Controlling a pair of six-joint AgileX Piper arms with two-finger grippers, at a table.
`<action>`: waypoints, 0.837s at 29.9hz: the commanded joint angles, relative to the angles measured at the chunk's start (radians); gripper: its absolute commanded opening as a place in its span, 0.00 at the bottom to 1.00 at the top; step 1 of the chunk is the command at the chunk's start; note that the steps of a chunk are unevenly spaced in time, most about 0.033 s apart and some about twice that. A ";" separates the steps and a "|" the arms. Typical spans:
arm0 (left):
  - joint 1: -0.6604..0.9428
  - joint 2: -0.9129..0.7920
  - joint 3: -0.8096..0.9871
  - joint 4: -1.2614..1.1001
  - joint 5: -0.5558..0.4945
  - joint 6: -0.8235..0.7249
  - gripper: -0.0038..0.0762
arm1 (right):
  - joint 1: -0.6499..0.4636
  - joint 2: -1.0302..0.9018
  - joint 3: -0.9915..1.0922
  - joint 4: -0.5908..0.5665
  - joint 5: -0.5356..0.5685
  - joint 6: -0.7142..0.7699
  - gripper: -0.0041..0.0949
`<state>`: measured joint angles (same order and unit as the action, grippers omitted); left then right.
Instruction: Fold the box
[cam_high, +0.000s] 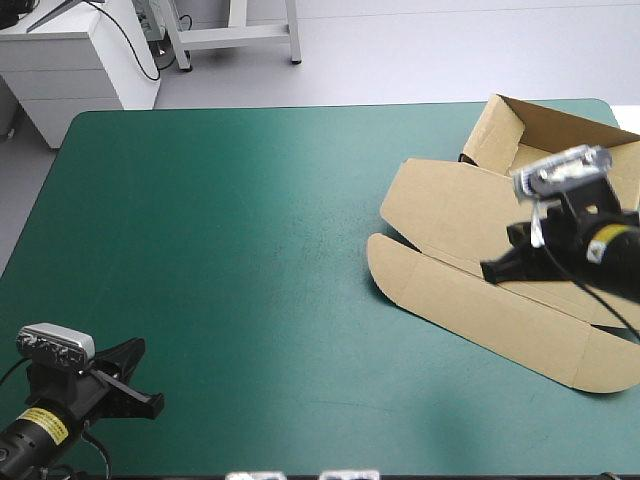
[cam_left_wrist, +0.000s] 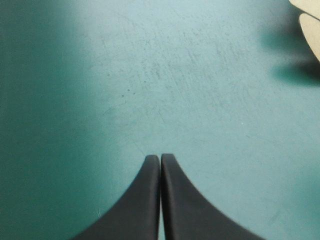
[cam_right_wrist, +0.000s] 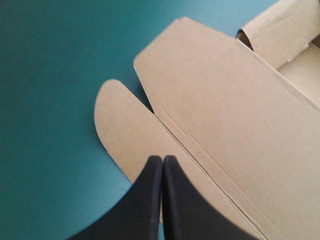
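The brown box (cam_high: 470, 250) lies at the table's right side, its lid panel and rounded flaps flat, with walls raised at the far right corner (cam_high: 520, 130). My right gripper (cam_high: 492, 270) is shut and hovers over the long front flap (cam_right_wrist: 125, 135), its tip close to the crease beside the lid panel (cam_right_wrist: 225, 110). Nothing is held between its fingers. My left gripper (cam_high: 150, 404) rests near the table's front left corner, shut and empty, pointing over bare teal-green cover (cam_left_wrist: 160, 100). A corner of the box's flap (cam_left_wrist: 311, 25) shows far ahead of the left gripper (cam_left_wrist: 160, 159).
The teal-green cover (cam_high: 230, 250) spreads wide between the two arms. White furniture (cam_high: 70, 60) stands beyond the table's far left edge. The box reaches close to the table's right edge.
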<state>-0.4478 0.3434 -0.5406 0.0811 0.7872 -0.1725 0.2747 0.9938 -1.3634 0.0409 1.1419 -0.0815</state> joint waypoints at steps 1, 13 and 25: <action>-0.002 0.008 -0.025 -0.003 -0.119 -0.004 0.04 | 0.003 -0.192 0.181 -0.072 -0.149 0.027 0.02; -0.002 -0.059 0.038 -0.007 -0.166 0.022 0.04 | 0.003 -0.728 0.664 -0.260 -0.346 0.232 0.02; -0.002 -0.278 0.098 -0.026 -0.059 0.038 0.04 | 0.003 -0.939 0.908 -0.255 -0.416 0.291 0.02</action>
